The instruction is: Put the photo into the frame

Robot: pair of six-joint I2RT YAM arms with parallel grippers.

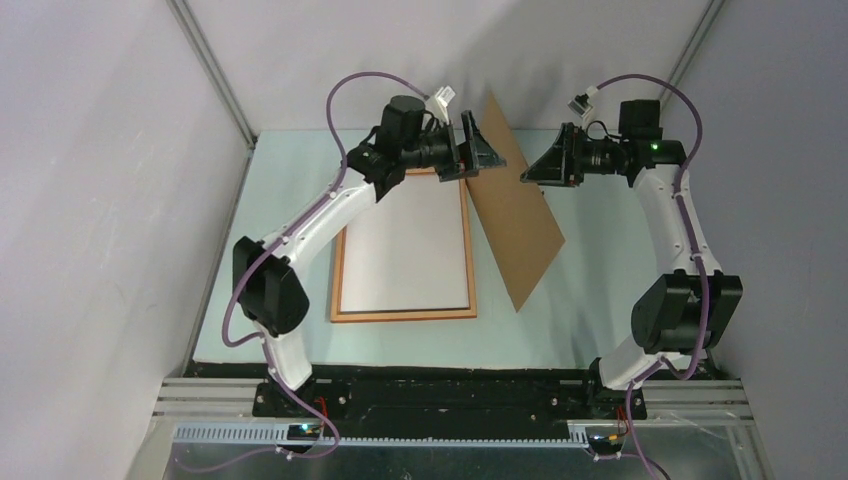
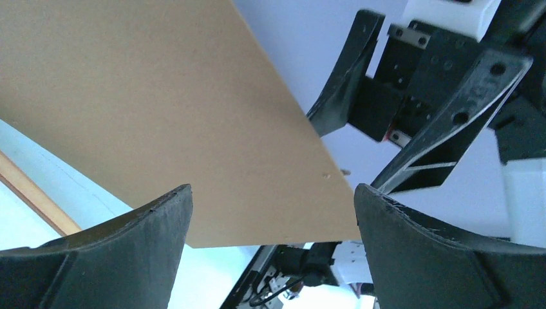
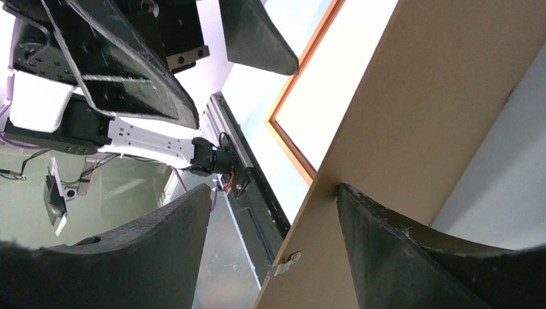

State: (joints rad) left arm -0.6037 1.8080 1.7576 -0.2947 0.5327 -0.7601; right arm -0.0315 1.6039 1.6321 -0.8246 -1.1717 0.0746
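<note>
Fingers on the left gripper (image 1: pixel 483 150) are wide apart and hold nothing. Those on the right gripper (image 1: pixel 540 165) are apart too.

Top camera: the thin orange-brown wooden frame (image 1: pixel 402 315) lies flat on the pale green table (image 1: pixel 590 300), at 9 o'clock from the plain brown backing board (image 1: pixel 520 230). A big white sheet fills it, likely the photo (image 1: pixel 405 245) lying face down. The board stands tilted between the two grippers. I cannot tell what props it up.

Left wrist camera: the board comes in from 10 o'clock. Its corner ends between the black fingers and looks to touch neither.

Right wrist camera: the board, with a small metal clip (image 3: pixel 286 262), runs from 1 to 6 o'clock beside one finger, not squeezed.

So the photo part looks done. The board is not yet on.
</note>
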